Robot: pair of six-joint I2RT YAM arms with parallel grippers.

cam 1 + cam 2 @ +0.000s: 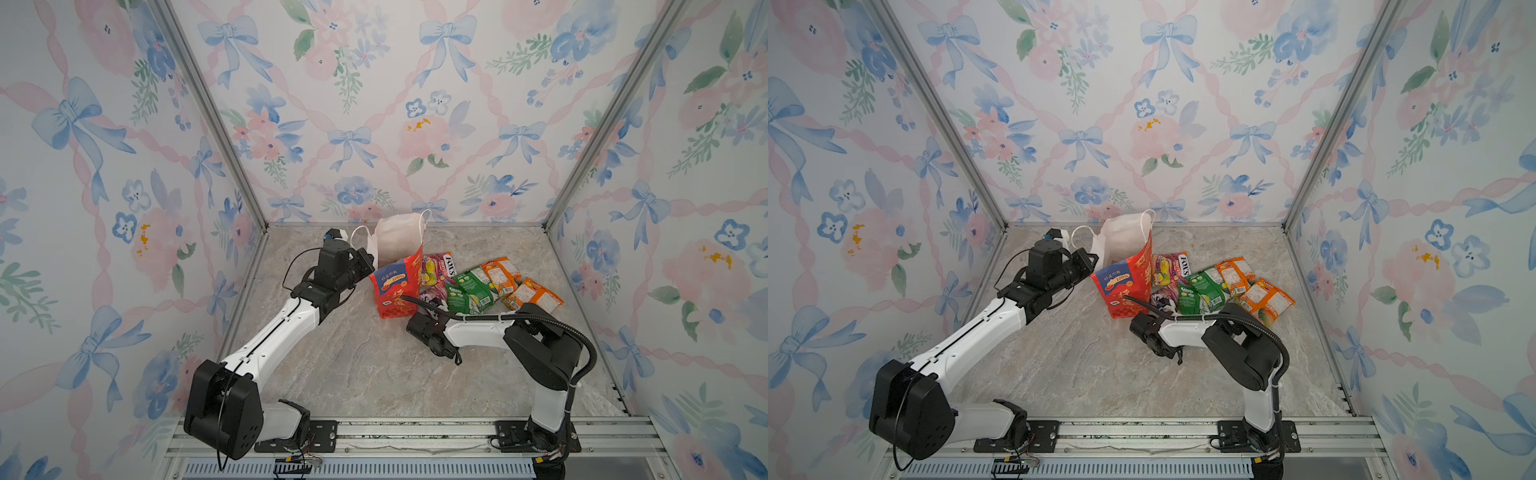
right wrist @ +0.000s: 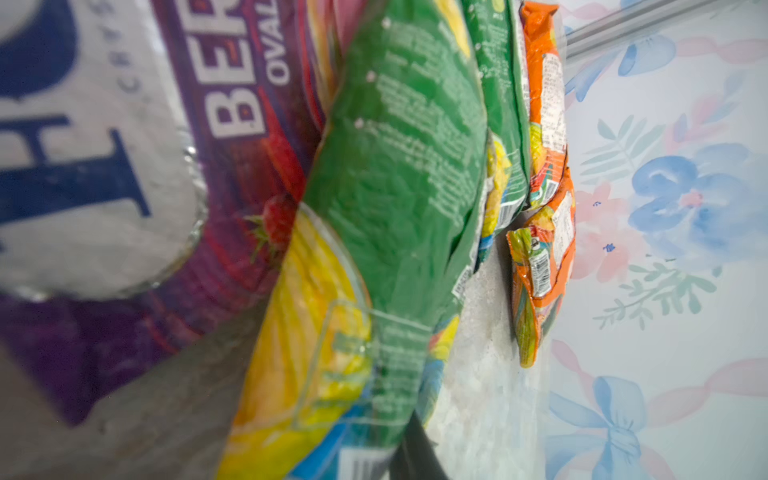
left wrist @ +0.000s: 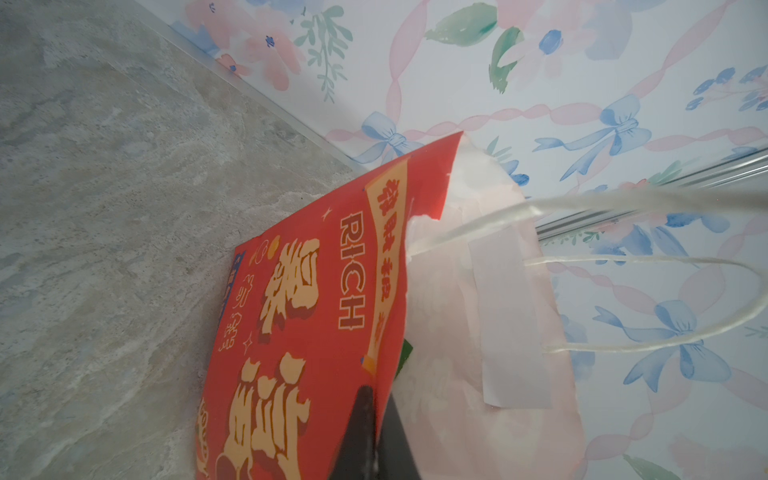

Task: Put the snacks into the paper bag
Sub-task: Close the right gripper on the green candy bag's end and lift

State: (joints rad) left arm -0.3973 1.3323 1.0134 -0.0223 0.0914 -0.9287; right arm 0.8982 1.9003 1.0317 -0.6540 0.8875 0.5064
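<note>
The red paper bag [image 1: 397, 286] [image 1: 1125, 286] stands left of the snacks, leaning, its white inside open upward. My left gripper [image 1: 370, 259] [image 3: 380, 436] is shut on the bag's red wall [image 3: 316, 316], one finger on each side of the rim. The snacks lie in a heap to the bag's right. They include a purple FOX'S packet [image 1: 430, 297] [image 2: 232, 166], a red-yellow one [image 1: 438, 266], two green packets [image 1: 457, 297] [image 1: 471, 282] and two orange packets [image 1: 500, 274] [image 1: 534, 295]. My right gripper [image 1: 436, 306] [image 2: 386, 453] is low at the heap, closing on the near green packet [image 2: 399, 166]. That packet hides one finger.
The marble tabletop [image 1: 353, 365] is walled by floral panels on three sides. The bag's white cord handles [image 3: 665, 266] stick out toward the back wall. The second orange packet [image 2: 540, 270] lies farthest from the bag, near the right wall.
</note>
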